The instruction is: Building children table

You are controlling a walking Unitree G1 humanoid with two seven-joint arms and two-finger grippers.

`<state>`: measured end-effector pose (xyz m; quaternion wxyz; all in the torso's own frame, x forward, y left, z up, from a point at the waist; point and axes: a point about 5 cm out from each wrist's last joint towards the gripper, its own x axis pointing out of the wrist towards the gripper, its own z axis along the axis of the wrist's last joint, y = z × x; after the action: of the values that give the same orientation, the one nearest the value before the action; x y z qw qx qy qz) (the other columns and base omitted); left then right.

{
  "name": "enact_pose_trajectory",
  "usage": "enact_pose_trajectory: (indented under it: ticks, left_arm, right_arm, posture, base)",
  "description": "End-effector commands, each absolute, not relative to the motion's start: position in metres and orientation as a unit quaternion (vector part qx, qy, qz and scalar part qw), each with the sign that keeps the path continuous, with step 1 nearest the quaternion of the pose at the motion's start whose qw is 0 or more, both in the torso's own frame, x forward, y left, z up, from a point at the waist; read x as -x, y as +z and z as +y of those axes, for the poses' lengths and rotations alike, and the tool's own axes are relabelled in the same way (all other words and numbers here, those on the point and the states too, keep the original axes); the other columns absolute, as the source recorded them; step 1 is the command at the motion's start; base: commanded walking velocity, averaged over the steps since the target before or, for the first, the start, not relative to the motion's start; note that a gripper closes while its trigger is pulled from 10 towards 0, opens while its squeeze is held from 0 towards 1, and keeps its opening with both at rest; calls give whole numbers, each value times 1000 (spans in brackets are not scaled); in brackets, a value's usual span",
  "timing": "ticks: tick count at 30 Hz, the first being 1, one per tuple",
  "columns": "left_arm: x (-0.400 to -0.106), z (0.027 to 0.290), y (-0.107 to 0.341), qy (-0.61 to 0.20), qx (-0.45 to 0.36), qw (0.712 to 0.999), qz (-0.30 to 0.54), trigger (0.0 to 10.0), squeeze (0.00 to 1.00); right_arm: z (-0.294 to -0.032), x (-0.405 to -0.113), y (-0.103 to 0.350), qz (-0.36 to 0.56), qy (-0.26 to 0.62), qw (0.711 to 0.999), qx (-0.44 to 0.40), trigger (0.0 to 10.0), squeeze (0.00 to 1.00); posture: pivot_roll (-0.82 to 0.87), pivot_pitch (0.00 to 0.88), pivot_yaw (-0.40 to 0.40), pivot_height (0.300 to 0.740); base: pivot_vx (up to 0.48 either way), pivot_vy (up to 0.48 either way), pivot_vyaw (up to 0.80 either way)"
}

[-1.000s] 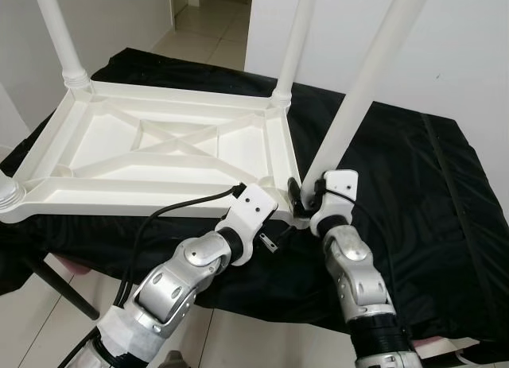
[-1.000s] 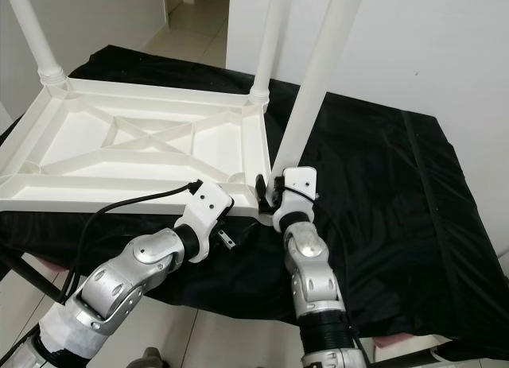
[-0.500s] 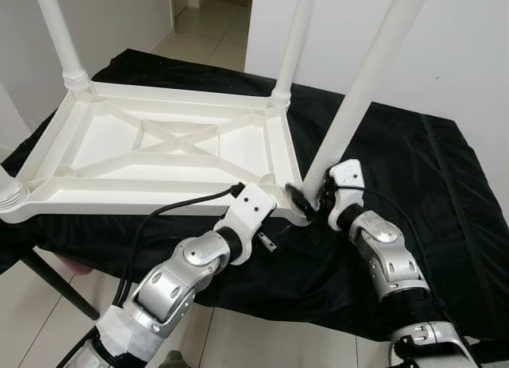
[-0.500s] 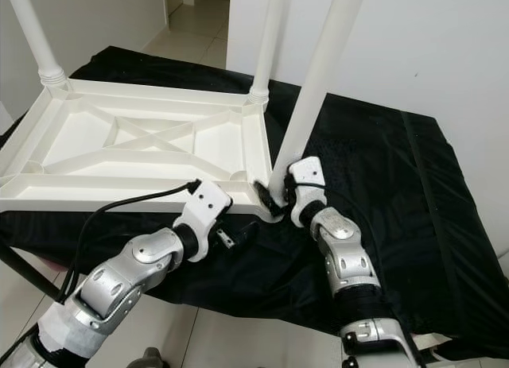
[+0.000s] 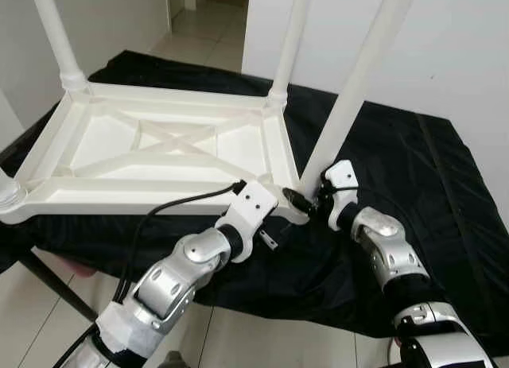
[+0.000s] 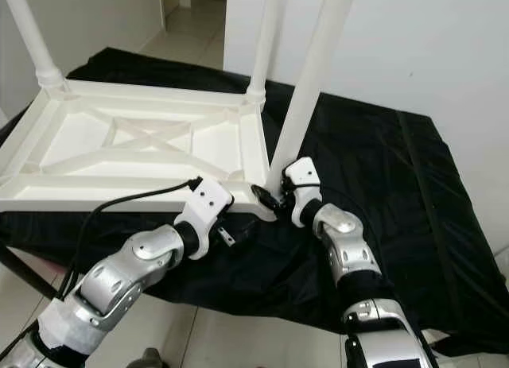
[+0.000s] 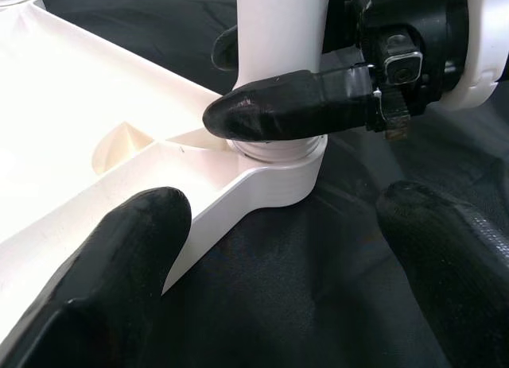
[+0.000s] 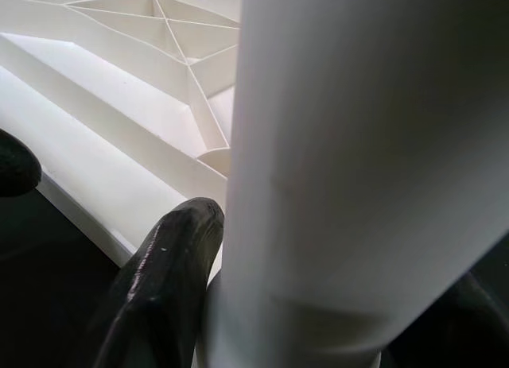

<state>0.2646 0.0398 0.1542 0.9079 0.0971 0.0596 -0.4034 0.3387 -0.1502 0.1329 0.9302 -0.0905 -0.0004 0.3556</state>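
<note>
**What the edges and arms conceal**

All three upright table legs (image 5: pixel 359 82) run out of the top edge in the head views, their ends unseen. The upturned tabletop (image 5: pixel 151 149) loses its near left corner at the picture's side. The left gripper's wrist housing (image 5: pixel 253 213) covers its own fingers there. The black cloth (image 5: pixel 413 177) hides whatever supports it.

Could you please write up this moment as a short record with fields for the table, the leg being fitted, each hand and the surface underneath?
table: white plastic children's tabletop, upside down, ribbed underside up
leg being fitted: white plastic table leg, leaning, its base in the near right corner socket
right hand: closed around that leg just above the socket
left hand: open, beside the same corner
other legs: two far white legs upright in their corners
surface: black cloth-covered platform
</note>
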Motion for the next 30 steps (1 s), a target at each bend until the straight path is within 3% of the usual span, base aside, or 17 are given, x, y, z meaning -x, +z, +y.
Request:
enact_pose_trajectory:
  ticks: [1,5,6,20,30]
  left_arm:
    - [-258,33,153,-472,-94,874,67,10000,0]
    - [-258,33,153,-472,-93,874,67,10000,0]
    - [-256,32,151,-478,-94,870,71,10000,0]
    - [-251,29,148,-488,-93,864,79,10000,0]
    - [-251,31,147,-490,-93,863,80,10000,0]
  right_arm:
    - [-150,-340,135,-4,360,929,92,0,0]
    - [-152,-341,135,-4,362,928,91,0,0]
    - [-154,-339,133,-2,352,932,87,10000,0]
    - [-149,-326,130,-10,271,960,75,10000,0]
    - [-147,-307,133,-27,60,996,51,10000,0]
  posture:
    - [152,18,-92,740]
    - [153,18,-93,740]
    - [146,20,-89,740]
    - [143,28,-95,740]
    - [140,24,-92,740]
  base:
    - [0,0,0]
    - [0,0,0]
    - [0,0,0]
    - [0,0,0]
    - [0,0,0]
